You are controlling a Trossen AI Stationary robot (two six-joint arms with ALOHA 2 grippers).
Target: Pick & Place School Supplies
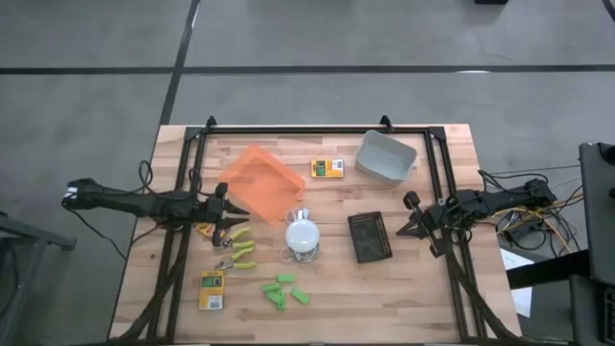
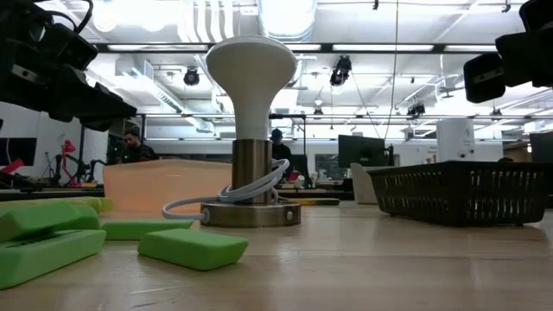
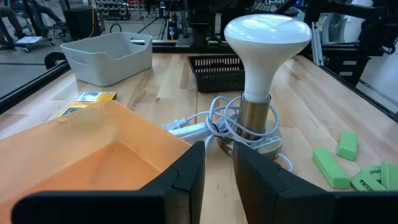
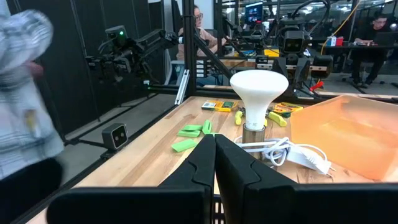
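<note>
Left gripper (image 1: 233, 218) hovers at the orange tray (image 1: 261, 183)'s near-left edge, fingers (image 3: 186, 180) a narrow gap apart and nothing between them. No grip that the left wrist view shows.

Right gripper (image 1: 411, 220) sits parked at the black mesh tray (image 1: 370, 236)'s right side, fingers pressed together, empty.

The school supplies are scattered mostly on the left half:
- yellow-green handled tools (image 1: 236, 252) lie just beside the left gripper, on its near side, toward the table's front edge
- one printed box (image 1: 211, 290) lies further toward the front-left corner
- green chunks (image 1: 284, 291) clustered in front of the white lamp (image 1: 303, 235)
- second printed box (image 1: 327, 168) sits between the orange tray and the grey bin (image 1: 385, 157), toward the far edge

Key relation: the tools are the closest item to any gripper, and the left arm is clearly nearer; the right arm is well apart with the lamp and the mesh tray in between. The tool handles look to run roughly across the table, left to right, though it's too small to be sure. The likely next move is for the left gripper to open wider, then shift a little toward the front edge and down. The lamp cord (image 3: 205, 124) lies to the right, clear of that path.
</note>
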